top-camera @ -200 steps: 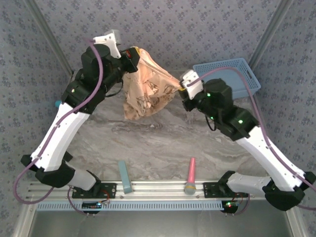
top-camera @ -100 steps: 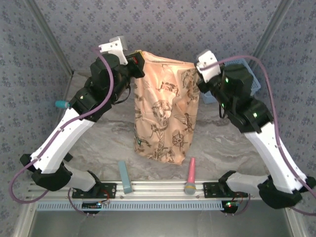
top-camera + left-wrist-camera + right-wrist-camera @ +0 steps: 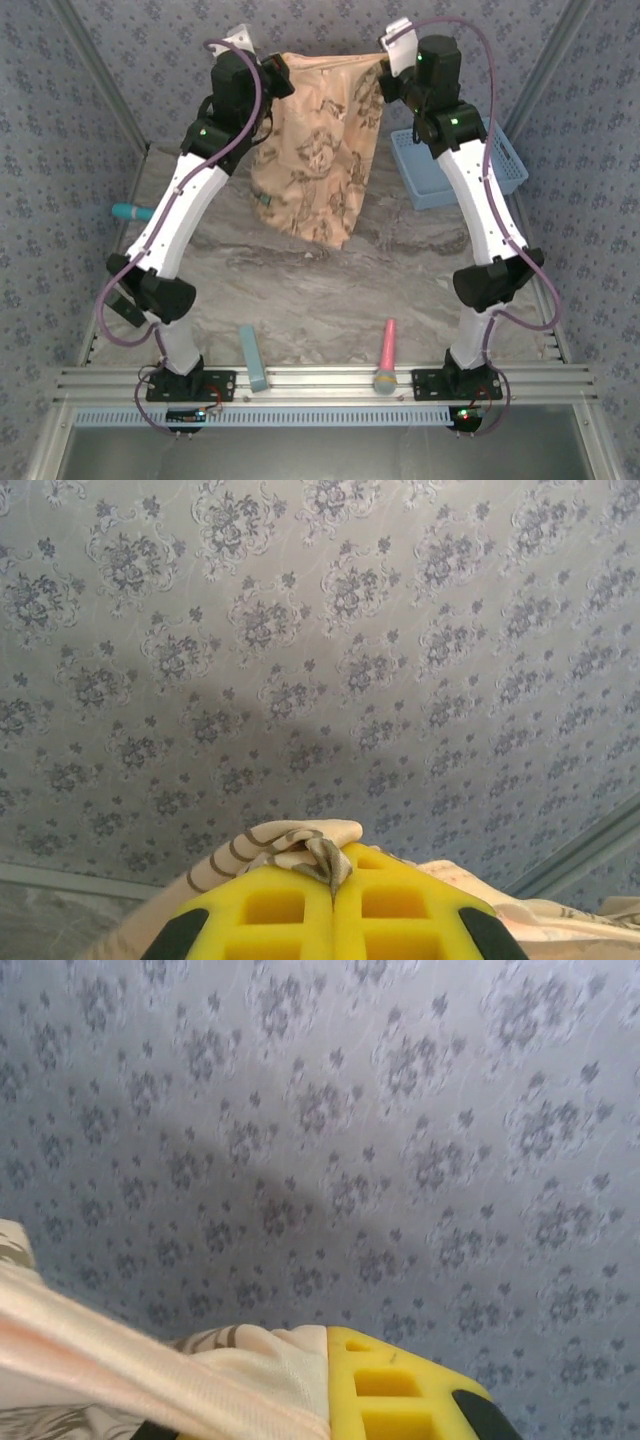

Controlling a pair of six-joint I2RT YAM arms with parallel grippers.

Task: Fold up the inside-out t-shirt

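Top external view: both arms reach up and toward the far wall, holding the soft peach-tan t-shirt with faded brown print (image 3: 315, 150) stretched between them by its upper edge. The left gripper (image 3: 278, 76) pinches the top left corner of the cloth and the right gripper (image 3: 384, 80) pinches the top right corner, so that the upper edge runs nearly level and taut from one to the other. The cloth hangs below as a wide sheet narrowing to a point at the lower right, over the far part of the grey marbled table (image 3: 330, 300); whether its lowest tip touches the surface cannot be told. A small dark greenish patch shows near the shirt's lower left edge. A light blue plastic mesh basket (image 3: 500, 165) sits on the table to the right of the shirt, partly behind the right arm. Near the front rail lie a pale teal flat bar (image 3: 253, 358) and a pink-handled brush with a yellowish head (image 3: 386, 357), well apart from the shirt, and a teal-tipped tool (image 3: 128, 211) lies at the left edge beside the left arm. From the left wrist, the yellow fingers (image 3: 270, 910) are pressed together with a bunched fold of striped and cream cloth (image 3: 290, 842) squeezed in the seam between them, against the patterned grey wallpaper. From the right wrist, one yellow finger (image 3: 395, 1385) shows with a thick roll of peach cloth (image 3: 150, 1380) clamped against its inner side, so this gripper is likewise closed on the shirt.
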